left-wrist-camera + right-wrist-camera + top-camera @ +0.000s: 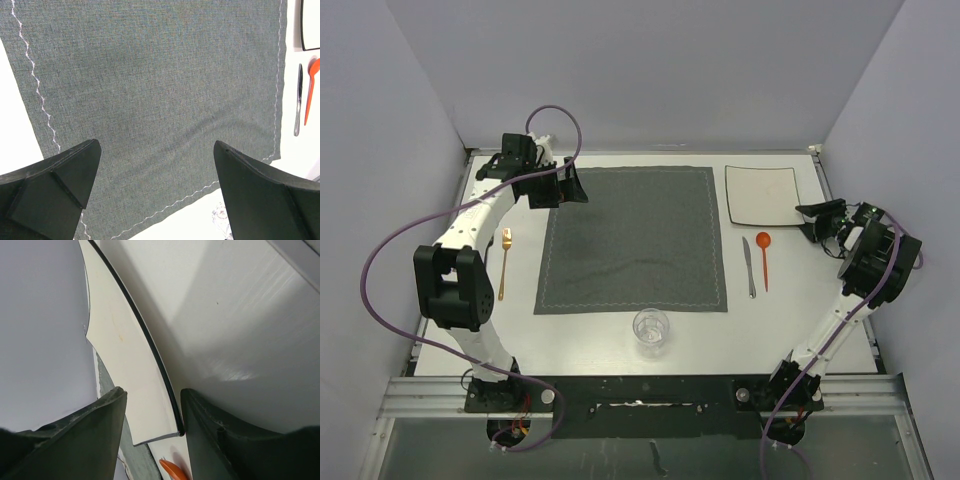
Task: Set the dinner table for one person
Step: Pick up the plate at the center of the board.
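The dinner table (pixel 585 335) is a wide white top with a dark grey stitched placemat (pixel 632 240) in its middle. A white square plate (pixel 761 194) lies flat at the back right. My right gripper (pixel 810 220) is open, turned on its side, and straddles the plate's near right corner (pixel 145 365). One finger (pixel 200 430) touches the black rim. My left gripper (pixel 572 186) hangs wide open over the placemat's far left corner, with only cloth (pixel 150 75) between its fingers.
A knife (pixel 749 267) and an orange spoon (pixel 763 258) lie right of the placemat. A gold fork (pixel 504 262) lies to its left. A clear glass (pixel 651 330) stands near its front edge. Grey walls close in the back and sides.
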You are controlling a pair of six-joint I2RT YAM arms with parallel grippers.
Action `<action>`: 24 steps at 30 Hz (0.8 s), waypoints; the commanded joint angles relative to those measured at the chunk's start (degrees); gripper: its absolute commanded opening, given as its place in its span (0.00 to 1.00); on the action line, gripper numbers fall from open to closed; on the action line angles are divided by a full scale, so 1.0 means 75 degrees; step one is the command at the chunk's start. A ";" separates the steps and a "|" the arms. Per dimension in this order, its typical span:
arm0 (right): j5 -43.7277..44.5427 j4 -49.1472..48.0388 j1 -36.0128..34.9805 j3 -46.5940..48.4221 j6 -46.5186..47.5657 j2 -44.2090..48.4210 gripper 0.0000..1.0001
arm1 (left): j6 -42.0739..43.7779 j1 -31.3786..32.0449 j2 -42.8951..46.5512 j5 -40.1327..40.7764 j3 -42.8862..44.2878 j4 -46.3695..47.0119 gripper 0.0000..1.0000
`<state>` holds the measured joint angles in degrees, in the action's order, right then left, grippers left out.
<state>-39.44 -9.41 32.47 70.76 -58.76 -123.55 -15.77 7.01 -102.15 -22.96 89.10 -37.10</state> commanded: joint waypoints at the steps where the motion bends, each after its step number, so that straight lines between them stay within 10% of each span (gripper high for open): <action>1: 0.1239 0.1750 0.0288 -0.0232 0.0543 -0.0848 0.51 | 0.0042 -0.0055 -0.0004 -0.0163 0.0319 0.0177 0.98; 12: 0.1150 0.2226 0.0269 0.0217 0.0732 -0.1230 0.45 | 0.0043 -0.0067 -0.0009 -0.0158 0.0320 0.0160 0.98; 20: 0.1069 0.2641 0.0277 0.0502 0.0860 -0.1428 0.01 | 0.0050 -0.0078 0.0014 -0.0150 0.0319 0.0177 0.98; 24: 0.0981 0.2506 0.0286 0.0422 0.0837 -0.1347 0.00 | 0.0045 -0.0090 0.0020 -0.0151 0.0296 0.0189 0.98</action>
<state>-43.88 -3.05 32.99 76.18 -53.32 -127.96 -15.79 6.92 -102.15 -23.00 89.10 -37.10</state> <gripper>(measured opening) 0.094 0.979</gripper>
